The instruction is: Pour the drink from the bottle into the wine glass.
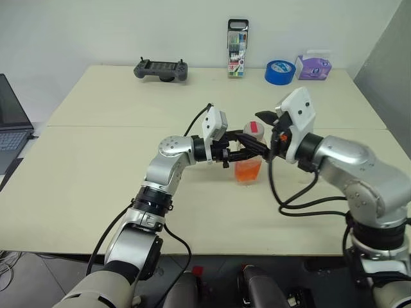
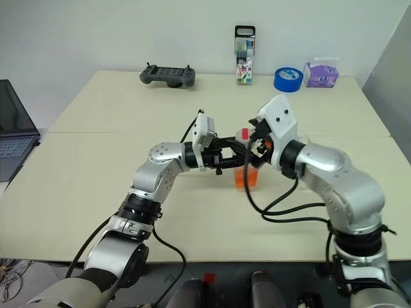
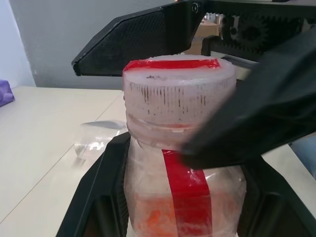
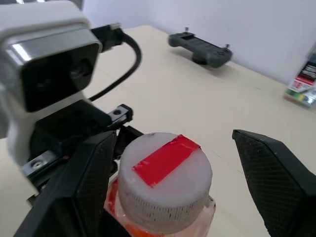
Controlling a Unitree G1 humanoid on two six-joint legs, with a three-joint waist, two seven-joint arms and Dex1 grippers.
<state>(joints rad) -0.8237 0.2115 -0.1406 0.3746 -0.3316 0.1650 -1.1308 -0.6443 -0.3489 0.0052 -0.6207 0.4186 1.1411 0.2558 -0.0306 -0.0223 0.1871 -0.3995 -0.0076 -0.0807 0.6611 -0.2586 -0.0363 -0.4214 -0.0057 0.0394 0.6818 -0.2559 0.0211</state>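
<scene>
The bottle (image 1: 249, 156) stands upright on the desk (image 1: 115, 186), its long axis vertical, the drink (image 1: 247, 171) filling only its lower part; the left gripper (image 1: 244, 154) reaches in level from the bottle's left and is clamped on its body below the cap (image 4: 165, 181); the right gripper (image 4: 168, 192) comes in from the bottle's right at cap height, its fingers spread wide with one on either side of the cap and neither clearly touching it, holding nothing. I judge the coming move to be the closing of those fingers on the cap to unscrew it, so what counts is that the cap sits centred between them, and the right arm is the one placed for it. The wine glass (image 3: 98, 140) lies to the right of the bottle, pale and hard to make out. Count: one bottle, one cap, one wine glass, two grippers.
</scene>
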